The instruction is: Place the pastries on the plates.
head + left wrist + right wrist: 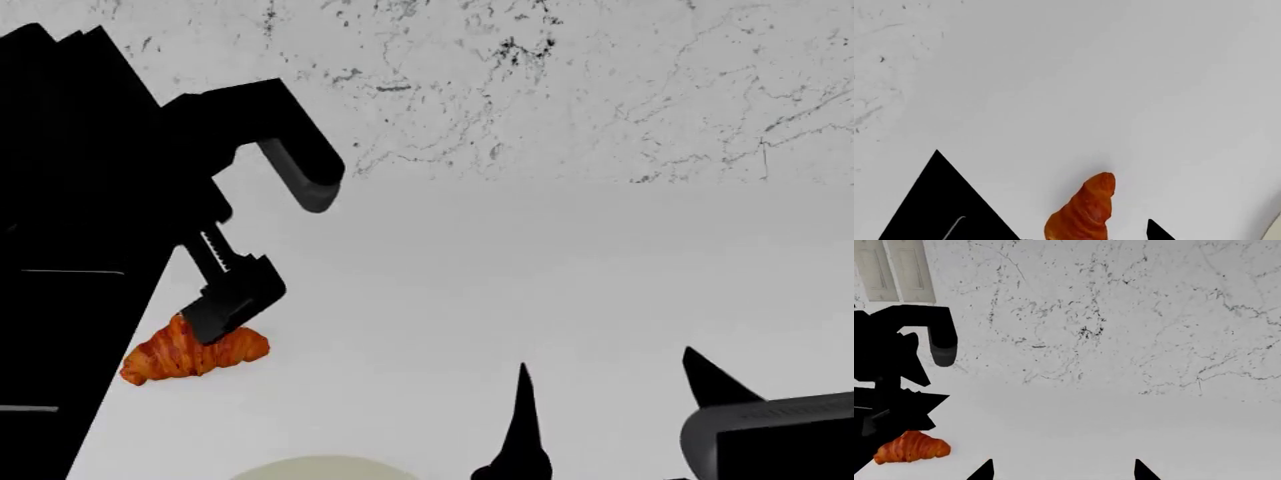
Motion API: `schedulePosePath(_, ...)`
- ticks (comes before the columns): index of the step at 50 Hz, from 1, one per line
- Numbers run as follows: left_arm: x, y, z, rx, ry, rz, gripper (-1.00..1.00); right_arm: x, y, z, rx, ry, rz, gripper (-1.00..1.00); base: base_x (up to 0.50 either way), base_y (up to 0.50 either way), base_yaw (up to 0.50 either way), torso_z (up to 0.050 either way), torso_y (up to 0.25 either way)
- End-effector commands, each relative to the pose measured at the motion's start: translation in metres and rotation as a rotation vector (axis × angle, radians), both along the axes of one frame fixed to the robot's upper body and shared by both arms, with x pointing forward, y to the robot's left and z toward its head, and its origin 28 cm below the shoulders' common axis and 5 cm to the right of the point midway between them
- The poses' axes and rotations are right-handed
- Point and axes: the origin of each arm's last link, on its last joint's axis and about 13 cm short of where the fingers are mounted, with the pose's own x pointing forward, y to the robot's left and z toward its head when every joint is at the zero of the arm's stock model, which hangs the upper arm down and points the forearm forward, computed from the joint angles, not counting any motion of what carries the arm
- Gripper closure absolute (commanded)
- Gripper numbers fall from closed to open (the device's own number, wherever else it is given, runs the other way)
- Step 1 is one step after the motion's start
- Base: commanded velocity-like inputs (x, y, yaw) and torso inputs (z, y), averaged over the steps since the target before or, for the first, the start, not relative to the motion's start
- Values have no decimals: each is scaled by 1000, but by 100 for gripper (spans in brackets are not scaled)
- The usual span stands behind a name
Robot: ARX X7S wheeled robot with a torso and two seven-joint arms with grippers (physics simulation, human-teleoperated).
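Black wedge-shaped fingertips of the right gripper (607, 415) rise at the bottom of the head view: two matte, sharp points standing well apart with bare counter between them, so the gripper is spread wide and grasps nothing. Same two tips show as small dark triangles in the right wrist view.

Left gripper (224, 315): angular, flat black, hanging off a blocky dark arm with a rounded grey-edged link above. Its tip sits right over the croissant (194, 352); whether it is clamped on the pastry or only overlapping it, I cannot tell. In the left wrist view the finger tips sit wide apart, the croissant between them, touching neither where visible.

Croissant: golden-orange, ridged in curved bands, tapering to a blunt point, glossy crust. Lies on the counter (561, 280), a smooth, plain white surface.

Backdrop beyond the counter: white marble-like wall (601, 80) with fine dark veins and speckles.

Cream plate (314, 468): only a pale, smooth curved rim shows at the head view's bottom edge, near the croissant but apart from it.
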Motion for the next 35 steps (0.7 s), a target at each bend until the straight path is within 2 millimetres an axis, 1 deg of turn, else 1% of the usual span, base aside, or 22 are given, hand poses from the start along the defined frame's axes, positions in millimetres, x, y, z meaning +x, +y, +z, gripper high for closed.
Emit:
schedulePosePath(1,2,2,-30,-5,38,21,-100,-2,0,-1,3,-1,4,-100,11,0,0,0,0)
schedulePosePath(2,3,2,-35,-3,47,22,-100,-2,-1,-2,3,1,3,-100,0,0,0,0,0)
schedulePosePath(6,3,4,-44,12,61,27,-100,-1,-1,-4,4,3,2,-100,5,0,0,0,0)
schedulePosePath(15,4,8,-46,17,70,44,-100,1,0,-2,4,4,3,-100,4,0,0,0,0)
schedulePosePath(19,4,11,-51,26,80,54,-100,1,-1,-2,5,4,-1,-100,3,0,0,0,0)
schedulePosePath(27,3,9,-59,29,98,52,-100,1,-3,-4,10,8,-7,-100,1,0,0,0,0)
schedulePosePath(30,3,11,-66,35,105,60,-100,-1,-3,-5,10,9,-8,-100,4,0,0,0,0)
schedulePosePath(35,3,13,-70,33,100,75,-100,-1,-2,-6,15,9,-7,-100,4,0,0,0,0)
